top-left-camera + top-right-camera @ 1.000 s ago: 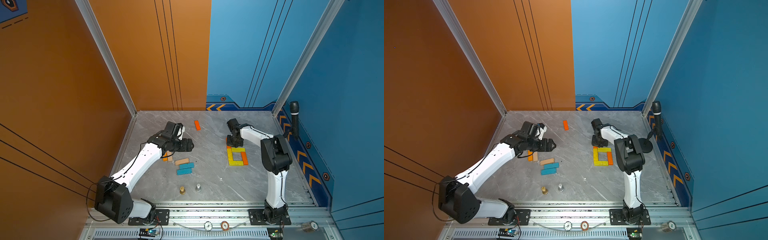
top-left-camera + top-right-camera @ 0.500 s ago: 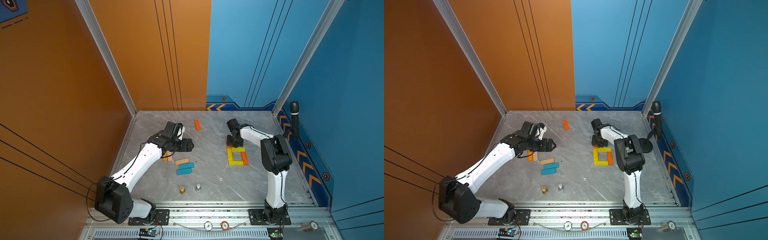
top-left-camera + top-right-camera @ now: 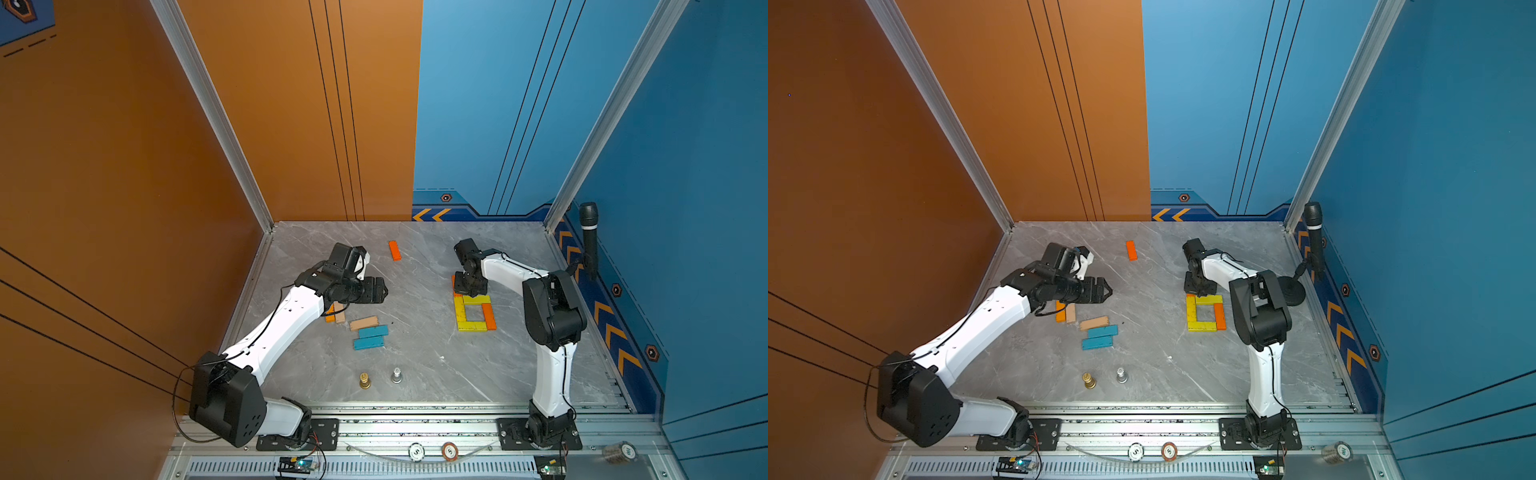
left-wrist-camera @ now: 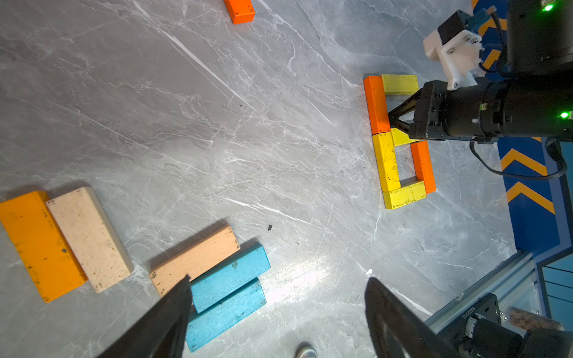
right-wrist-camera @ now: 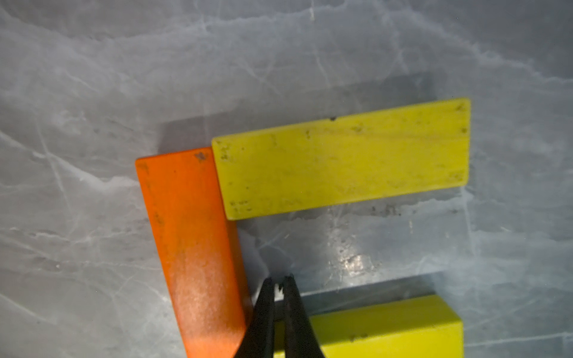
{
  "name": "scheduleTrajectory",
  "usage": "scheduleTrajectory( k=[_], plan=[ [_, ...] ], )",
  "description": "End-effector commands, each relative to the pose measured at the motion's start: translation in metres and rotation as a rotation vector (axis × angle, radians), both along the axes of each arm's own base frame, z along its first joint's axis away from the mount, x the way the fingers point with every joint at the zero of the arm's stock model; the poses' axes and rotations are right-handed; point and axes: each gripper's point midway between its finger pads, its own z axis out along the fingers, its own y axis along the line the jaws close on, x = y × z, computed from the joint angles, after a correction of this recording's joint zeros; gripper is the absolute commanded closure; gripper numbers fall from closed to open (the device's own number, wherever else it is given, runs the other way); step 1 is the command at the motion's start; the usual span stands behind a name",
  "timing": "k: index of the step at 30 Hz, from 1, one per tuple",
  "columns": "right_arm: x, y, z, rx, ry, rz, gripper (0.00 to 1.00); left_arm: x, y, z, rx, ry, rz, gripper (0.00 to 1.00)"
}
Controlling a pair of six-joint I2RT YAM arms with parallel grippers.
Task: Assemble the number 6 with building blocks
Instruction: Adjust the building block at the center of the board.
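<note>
The building blocks [image 3: 460, 316] of the figure lie flat on the table [image 3: 436, 382] directly under the right gripper [image 5: 279, 283]. Its jaws are pinched together on nothing, and the tips point down into the bare notch of the 6. Just beside the tips, on the robot's left, lies the orange upright block [image 5: 192, 241]. Its long axis runs from the back of the table toward the front. Its inner long edge is right at the tips, though whether they touch it cannot be told.

Past the tips, toward the back wall, the top yellow block [image 5: 341, 161] lies crosswise with its end against the orange one. On the near side the middle yellow block [image 5: 387, 328] also lies crosswise and forms the top of the loop, which three more blocks complete.

The shape already reads as a 6. What is left is probably a sideways nudge on the orange block's long edge, to line it up with the yellow stroke below it.

The right arm is plainly the nearer one. The left gripper [image 4: 278, 279] hangs well apart, jaws spread and empty, over the spare blocks [image 4: 229, 276]. A lone orange block [image 3: 395, 250] lies farther back.
</note>
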Motion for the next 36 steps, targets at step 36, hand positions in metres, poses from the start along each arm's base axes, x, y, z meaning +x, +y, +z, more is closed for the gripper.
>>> scheduleTrajectory(
  k=[36],
  plan=[
    [-0.076, -0.024, 0.131, 0.083, -0.484, -0.007, 0.62, 0.117, -0.033, -0.058, 0.49, 0.014, 0.227, 0.11]
  ],
)
